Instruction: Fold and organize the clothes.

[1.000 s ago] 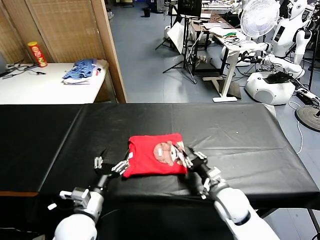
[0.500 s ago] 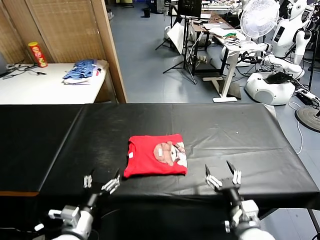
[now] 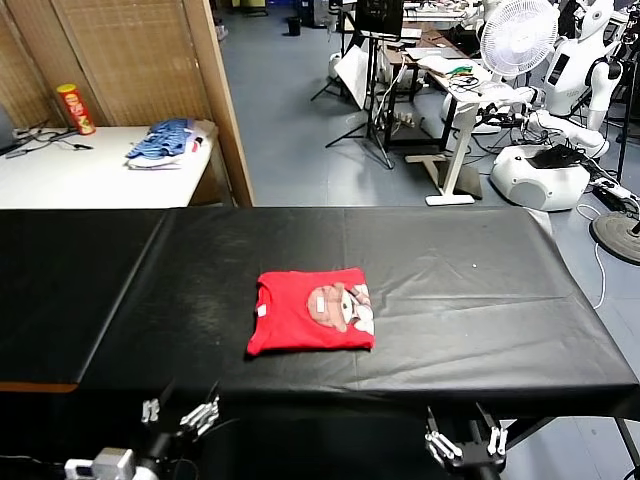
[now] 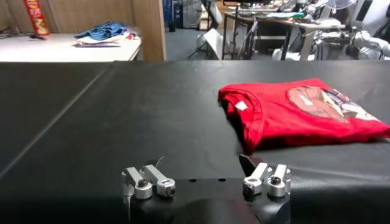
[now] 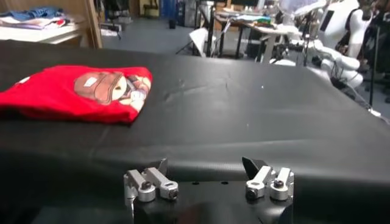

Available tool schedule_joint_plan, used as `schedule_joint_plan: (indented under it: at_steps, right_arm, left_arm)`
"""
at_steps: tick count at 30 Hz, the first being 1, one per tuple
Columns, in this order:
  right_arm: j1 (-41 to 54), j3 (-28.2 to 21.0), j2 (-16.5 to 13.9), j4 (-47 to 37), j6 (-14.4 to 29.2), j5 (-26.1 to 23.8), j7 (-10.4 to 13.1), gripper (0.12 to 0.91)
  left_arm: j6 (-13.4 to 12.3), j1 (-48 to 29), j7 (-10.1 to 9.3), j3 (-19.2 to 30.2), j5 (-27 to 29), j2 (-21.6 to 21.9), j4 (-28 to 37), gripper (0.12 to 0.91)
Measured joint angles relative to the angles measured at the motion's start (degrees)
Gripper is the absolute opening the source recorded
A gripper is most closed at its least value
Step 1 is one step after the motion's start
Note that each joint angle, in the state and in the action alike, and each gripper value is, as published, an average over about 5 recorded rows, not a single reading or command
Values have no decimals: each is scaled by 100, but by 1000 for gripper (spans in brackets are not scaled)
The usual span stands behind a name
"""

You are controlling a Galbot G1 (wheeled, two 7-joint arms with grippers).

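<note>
The clothes, a red T-shirt with a cartoon print, lie folded into a neat rectangle in the middle of the black table. The same shirt shows in the left wrist view and, as a red folded shirt, in the right wrist view. My left gripper hangs open in front of the table's near edge, left of the shirt. My right gripper is open too, low at the near edge, right of the shirt. Neither touches the shirt, and both hold nothing.
A white side table at the back left carries a blue-and-white fabric pile and a red can. A wooden partition stands beside it. Other robots, a fan and desks fill the room behind.
Both arms have drawn back from the shirt's near corners to in front of the table's near edge. The right gripper let go of the shirt and opened. The shirt stays folded in place.
</note>
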Motion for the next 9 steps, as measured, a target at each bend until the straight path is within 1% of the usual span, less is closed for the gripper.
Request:
schedule_joint_plan:
  at_steps: [9]
  right_arm:
    - [-196, -6, 5, 100, -58, 4, 13, 798]
  left_arm:
    - [51, 233, 63, -175, -46, -1, -146, 798]
